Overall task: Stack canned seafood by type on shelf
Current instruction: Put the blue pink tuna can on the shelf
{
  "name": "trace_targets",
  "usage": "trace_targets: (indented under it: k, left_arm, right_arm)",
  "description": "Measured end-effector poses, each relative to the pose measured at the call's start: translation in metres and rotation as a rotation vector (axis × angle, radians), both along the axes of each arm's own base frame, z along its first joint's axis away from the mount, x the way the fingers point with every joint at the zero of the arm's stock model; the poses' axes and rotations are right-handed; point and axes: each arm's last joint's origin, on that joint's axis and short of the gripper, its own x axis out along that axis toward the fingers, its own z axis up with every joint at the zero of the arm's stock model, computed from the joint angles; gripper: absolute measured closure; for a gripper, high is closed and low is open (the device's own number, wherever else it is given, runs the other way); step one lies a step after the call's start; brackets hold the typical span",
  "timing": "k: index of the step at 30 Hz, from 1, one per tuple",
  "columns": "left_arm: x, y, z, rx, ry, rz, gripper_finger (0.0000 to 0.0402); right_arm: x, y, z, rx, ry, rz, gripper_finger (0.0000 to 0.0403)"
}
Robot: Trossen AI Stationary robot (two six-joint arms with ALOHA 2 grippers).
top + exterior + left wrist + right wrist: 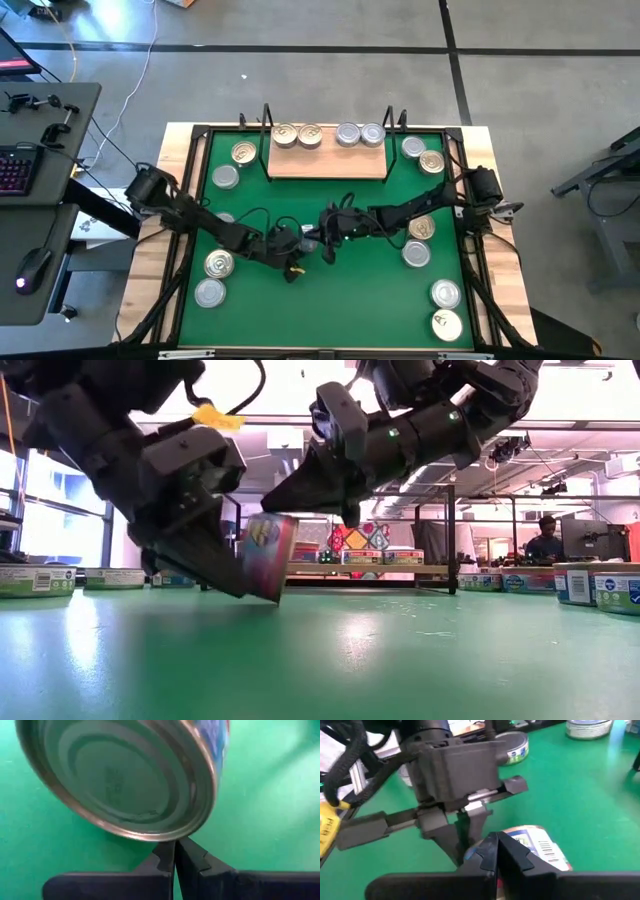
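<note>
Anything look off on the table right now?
Yes: one tin stands tilted on its edge mid-mat, leaning against the shut left gripper, with the shut right gripper close beside it. The other tins lie flat.

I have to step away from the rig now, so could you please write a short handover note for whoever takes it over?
Left gripper: jaws shut, mid-mat, against a tilted can that stands on its edge.
Right gripper: jaws shut, pressed against the same can from the other side. Whether either one truly holds it is unclear.
Shelf: four cans on its far edge, two gold-lidded on the left, two silver-lidded on the right.
Left to do: the tilted can, plus loose cans on the green mat, in groups at its left side and right side, still need sorting onto the shelf by type.
</note>
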Motion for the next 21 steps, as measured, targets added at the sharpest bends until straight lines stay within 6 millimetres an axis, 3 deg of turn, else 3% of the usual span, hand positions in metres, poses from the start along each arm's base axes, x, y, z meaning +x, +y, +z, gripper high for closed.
trace_targets:
  k: [6,15,21]
  left_arm:
    - [0.000,-0.004,0.001,-0.007,-0.017,-0.005,0.0401]
    - [-0.016,-0.021,0.016,-0.044,0.002,-0.042,0.0401]
    - [-0.021,-0.024,0.032,0.016,-0.058,-0.031,0.0401]
  right_arm:
    - [-0.001,0.001,-0.002,0.001,0.018,0.010,0.0403]
    - [-0.001,0.003,0.000,-0.052,-0.011,0.026,0.0403]
    - [-0.005,0.011,0.025,-0.151,-0.100,0.063,0.0403]
